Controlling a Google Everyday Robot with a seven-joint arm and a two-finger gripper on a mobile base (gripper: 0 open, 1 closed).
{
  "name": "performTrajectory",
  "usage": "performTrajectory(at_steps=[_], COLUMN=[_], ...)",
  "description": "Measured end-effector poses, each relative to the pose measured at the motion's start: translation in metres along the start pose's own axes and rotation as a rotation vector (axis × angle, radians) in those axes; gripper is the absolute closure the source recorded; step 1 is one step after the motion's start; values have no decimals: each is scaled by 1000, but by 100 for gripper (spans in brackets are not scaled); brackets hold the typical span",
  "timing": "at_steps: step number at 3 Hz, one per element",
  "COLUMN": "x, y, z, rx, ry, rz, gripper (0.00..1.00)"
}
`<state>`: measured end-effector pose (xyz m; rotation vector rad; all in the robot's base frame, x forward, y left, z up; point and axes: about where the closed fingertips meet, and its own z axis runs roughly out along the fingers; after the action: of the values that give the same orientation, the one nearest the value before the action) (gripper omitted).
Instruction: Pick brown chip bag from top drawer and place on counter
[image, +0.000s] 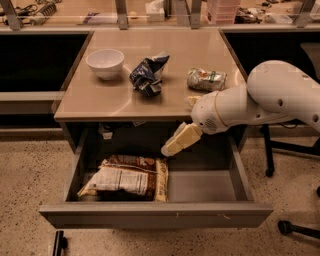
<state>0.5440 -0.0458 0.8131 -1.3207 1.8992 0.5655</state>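
The gripper (170, 147) hung empty over the open top drawer (155, 214), beside the brown chip bag's (127, 177) far right corner; how far open, I cannot tell. The bag lay flat at the drawer's left, white label up, beneath the tabletop (100, 102).

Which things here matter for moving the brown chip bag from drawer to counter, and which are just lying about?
For the job: chip bag, in the open drawer; counter; gripper, hanging over the drawer, right of the bag.
Lying about, on the counter: bowl, blue bag, silver packet.
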Motion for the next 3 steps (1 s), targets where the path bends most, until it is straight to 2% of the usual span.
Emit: performTrajectory(at_steps=[1, 2, 3], x=[0, -11, -20], y=[0, 21, 51], z=[0, -7, -11], rx=[0, 3, -16], ry=[0, 1, 14], rz=[0, -3, 20], gripper=[0, 0, 0])
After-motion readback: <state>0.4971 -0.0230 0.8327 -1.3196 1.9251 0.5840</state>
